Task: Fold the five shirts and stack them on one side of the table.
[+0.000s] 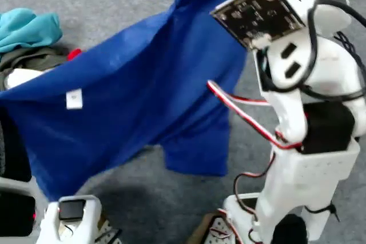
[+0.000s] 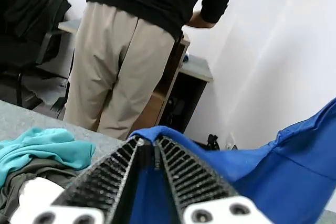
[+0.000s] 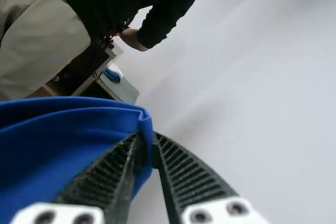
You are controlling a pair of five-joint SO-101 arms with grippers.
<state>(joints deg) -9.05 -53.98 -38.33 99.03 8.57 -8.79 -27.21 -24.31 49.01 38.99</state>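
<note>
A grey table [image 1: 114, 4] is seen from above. A pile of clothes [image 1: 31, 55] is heaped near one edge, topped by a teal shirt [image 1: 28, 27].

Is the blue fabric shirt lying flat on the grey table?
No, the blue fabric shirt hangs raised over the grey table, pinched by the left gripper and the right gripper.

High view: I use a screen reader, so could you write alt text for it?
A blue shirt hangs spread out above the grey table, white tag showing, beside a white robot arm at the picture's right. A pile of other clothes, teal on top, lies at the table's left edge.
</note>
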